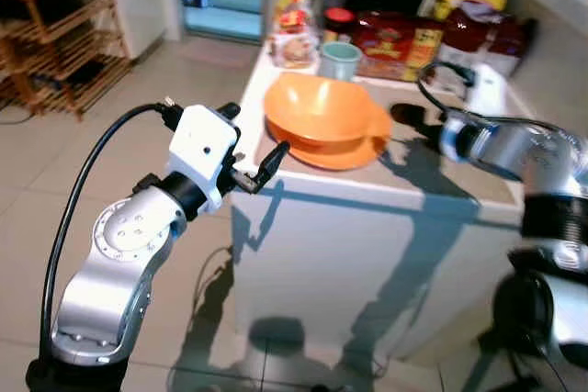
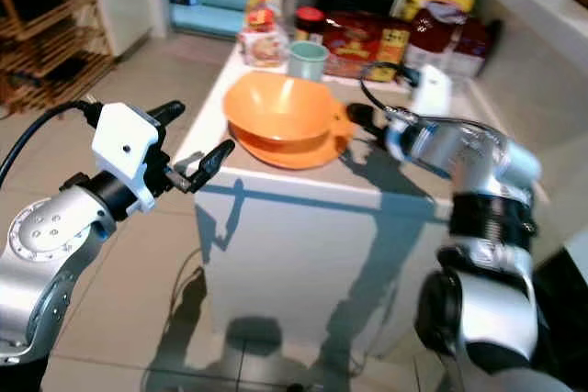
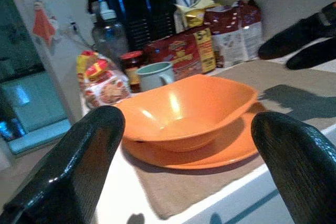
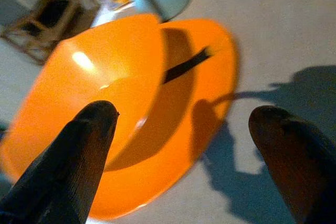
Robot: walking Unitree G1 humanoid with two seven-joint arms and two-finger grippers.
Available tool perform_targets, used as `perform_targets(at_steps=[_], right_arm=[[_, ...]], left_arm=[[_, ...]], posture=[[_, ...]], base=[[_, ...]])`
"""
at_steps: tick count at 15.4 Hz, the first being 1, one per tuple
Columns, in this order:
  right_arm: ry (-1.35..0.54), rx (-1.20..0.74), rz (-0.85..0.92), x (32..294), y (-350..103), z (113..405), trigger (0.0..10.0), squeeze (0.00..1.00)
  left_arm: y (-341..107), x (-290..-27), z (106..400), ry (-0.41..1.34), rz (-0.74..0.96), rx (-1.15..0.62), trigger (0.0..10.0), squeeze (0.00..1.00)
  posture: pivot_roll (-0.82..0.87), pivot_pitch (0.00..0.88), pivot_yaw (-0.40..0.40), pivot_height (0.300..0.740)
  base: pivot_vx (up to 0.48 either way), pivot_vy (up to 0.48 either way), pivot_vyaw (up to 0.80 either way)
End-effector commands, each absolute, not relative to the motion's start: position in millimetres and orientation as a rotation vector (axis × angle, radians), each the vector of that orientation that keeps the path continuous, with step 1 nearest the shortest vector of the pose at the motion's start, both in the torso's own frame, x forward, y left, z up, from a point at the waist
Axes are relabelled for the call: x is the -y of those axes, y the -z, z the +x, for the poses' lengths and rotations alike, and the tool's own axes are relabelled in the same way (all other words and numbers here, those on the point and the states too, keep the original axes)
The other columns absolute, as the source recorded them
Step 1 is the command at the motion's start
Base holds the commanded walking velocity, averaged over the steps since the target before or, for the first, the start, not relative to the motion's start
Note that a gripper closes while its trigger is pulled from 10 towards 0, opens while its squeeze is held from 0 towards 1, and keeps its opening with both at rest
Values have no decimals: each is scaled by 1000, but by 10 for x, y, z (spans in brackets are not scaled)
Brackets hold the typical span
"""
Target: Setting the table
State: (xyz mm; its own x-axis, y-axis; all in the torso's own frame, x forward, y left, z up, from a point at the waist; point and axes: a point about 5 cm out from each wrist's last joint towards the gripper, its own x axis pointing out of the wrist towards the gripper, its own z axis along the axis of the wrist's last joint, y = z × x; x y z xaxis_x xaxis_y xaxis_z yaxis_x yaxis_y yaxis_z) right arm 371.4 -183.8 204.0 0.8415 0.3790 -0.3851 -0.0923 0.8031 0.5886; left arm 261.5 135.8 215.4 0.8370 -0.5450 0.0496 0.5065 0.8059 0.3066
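Tiled floor surrounds a white counter (image 1: 367,218). Left gripper (image 1: 246,153) hovers off the counter's left edge, fingers spread, empty. On the counter near that edge, a deep orange plastic bowl (image 1: 317,109) sits on a flat orange plate (image 1: 354,151). Right gripper (image 1: 412,121), fingers parted and empty, hovers just right of the plate.

I count one orange bowl (image 1: 317,109) on one orange plate (image 1: 342,151); behind the bowl, one green mug (image 1: 339,59), one red-lidded jar (image 1: 338,21), two red packets (image 1: 397,46).
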Motion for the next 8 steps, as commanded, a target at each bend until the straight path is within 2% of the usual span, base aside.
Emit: perform_targets(at_steps=[1, 8], right_arm=[[-286, -488, 648, 1818, -2074, 3773, 10000, 0], [-243, -497, 703, 1722, -1959, 3904, 10000, 0]], left_arm=[[-2191, -1329, 2585, 590, 295, 145, 10000, 0], [-2230, -1341, 2652, 518, 314, 170, 10000, 0]], posture=[[122, 0, -109, 740], [124, 0, -105, 740]], base=[[0, 0, 0], [0, 0, 0]])
